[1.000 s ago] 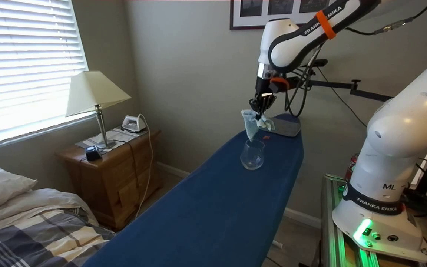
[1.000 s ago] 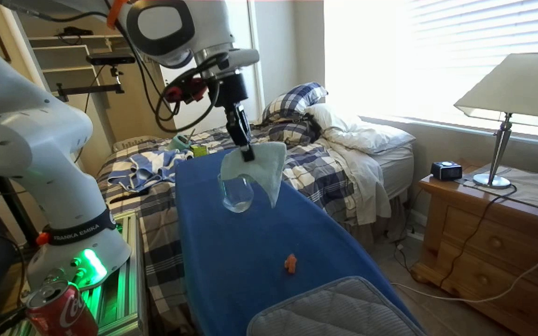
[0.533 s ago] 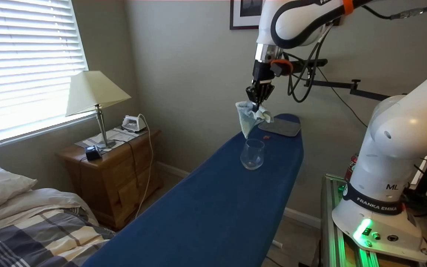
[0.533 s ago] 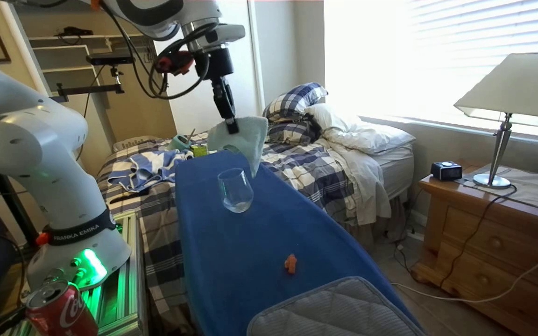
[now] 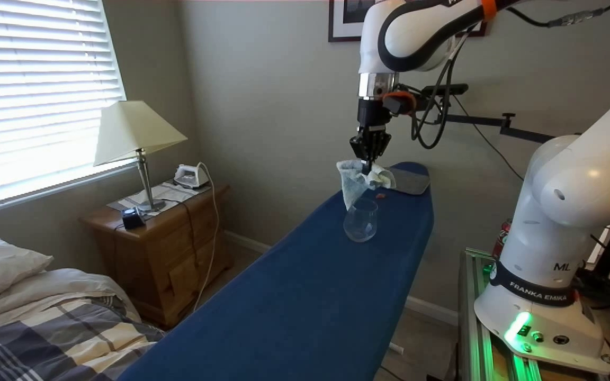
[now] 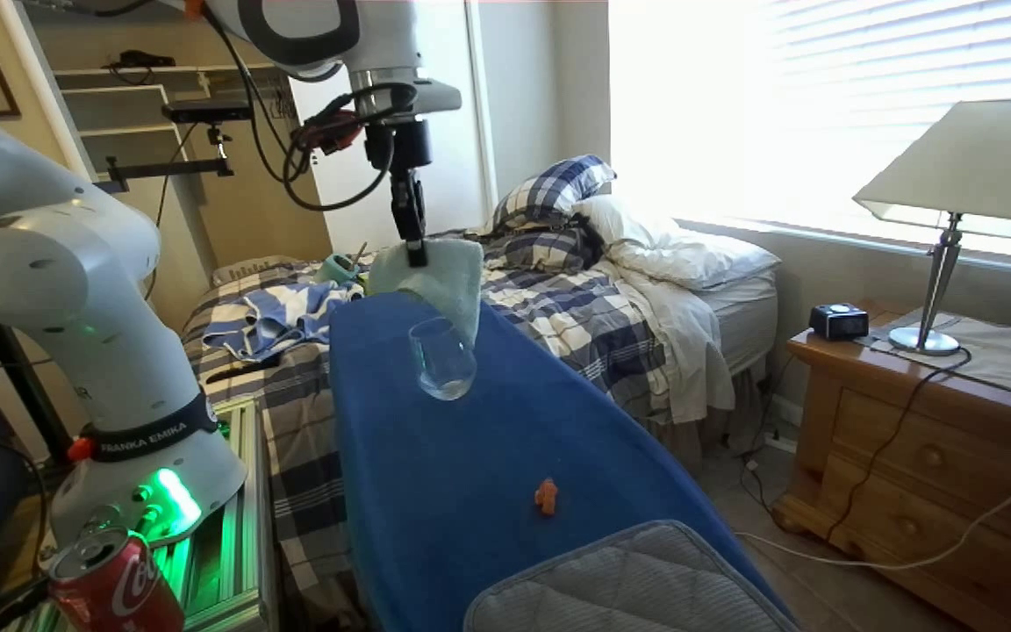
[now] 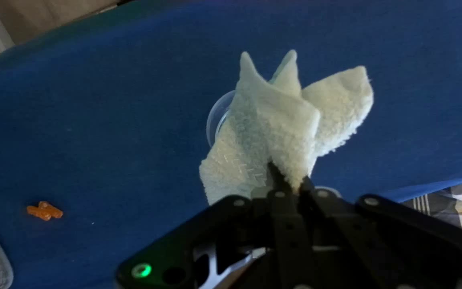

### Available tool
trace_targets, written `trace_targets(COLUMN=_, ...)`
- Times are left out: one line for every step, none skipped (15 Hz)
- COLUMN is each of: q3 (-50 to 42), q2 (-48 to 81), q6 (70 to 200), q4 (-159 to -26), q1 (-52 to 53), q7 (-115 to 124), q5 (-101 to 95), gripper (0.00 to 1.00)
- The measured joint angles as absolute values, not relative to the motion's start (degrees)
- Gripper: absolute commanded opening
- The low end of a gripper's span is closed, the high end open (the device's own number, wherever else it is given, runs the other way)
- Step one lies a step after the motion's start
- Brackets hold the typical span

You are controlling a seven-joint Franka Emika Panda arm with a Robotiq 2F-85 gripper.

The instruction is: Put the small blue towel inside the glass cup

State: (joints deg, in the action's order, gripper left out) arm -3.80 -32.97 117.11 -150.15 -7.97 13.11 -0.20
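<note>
A black two-finger gripper point(image 6: 418, 256) is pinching a pale-blue terry towel point(image 7: 271, 124) at a fold, presumably so loose corners enter first, above a rounded clear glass cup point(image 6: 445, 370) standing between the tapering blue fabric-topped ironing board's point(image 5: 289, 296) long edges.

I'm running this from a distance, and what I have is a home: a bedroom, with a blue ironing board point(image 6: 444, 456) in it. Behind one end of the board I see a bed point(image 6: 742, 316) with plaid covers point(image 6: 571, 342) and pillows point(image 6: 690, 250). Off one side of the board, apart from it, stands a wooden nightstand point(image 6: 931, 434) bearing a shaded lamp point(image 6: 966, 167) and a clothes iron point(image 5: 189, 177). Farther out from the board on that side is a blind-covered window point(image 5: 40, 95); past the board's other end, a framed picture point(image 5: 352, 16) hangs on the wall point(image 5: 273, 116).
</note>
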Motion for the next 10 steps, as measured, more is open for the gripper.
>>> trace_targets(q3=-3.80, q2=-32.37, q6=116.85, q4=-150.19, q1=-8.05, q7=13.14, q5=-0.20, gripper=0.02)
trace_targets(q3=-3.81, q2=-31.73, q6=116.70, q4=-150.26, q1=-8.14, q7=13.16, q5=-0.20, gripper=0.02)
trace_targets(q3=-3.82, q2=-31.14, q6=116.67, q4=-150.35, q1=-8.20, q7=13.18, q5=-0.20, gripper=0.02)
trace_targets(q3=-3.83, q2=-30.58, q6=116.67, q4=-150.48, q1=-8.26, q7=13.21, q5=-0.20, gripper=0.02)
trace_targets(q3=-3.83, q2=-30.07, q6=116.70, q4=-150.62, q1=-8.31, q7=13.23, q5=-0.20, gripper=0.02)
trace_targets(q3=-3.85, q2=-29.56, q6=116.85, q4=-150.80, q1=-8.36, q7=13.23, q5=-0.20, gripper=0.02)
trace_targets(q3=-3.86, q2=-29.05, q6=117.10, q4=-151.05, q1=-8.42, q7=13.23, q5=-0.20, gripper=0.02)
trace_targets(q3=-3.87, q2=-28.55, q6=117.60, q4=-151.36, q1=-8.52, q7=13.23, q5=-0.20, gripper=0.02)
trace_targets(q3=-3.88, q2=-27.98, q6=118.41, q4=-151.63, q1=-8.65, q7=13.23, q5=-0.25, gripper=0.02)
trace_targets(q3=-3.91, q2=-27.40, q6=119.45, q4=-151.90, q1=-8.80, q7=13.23, q5=-0.26, gripper=0.02)
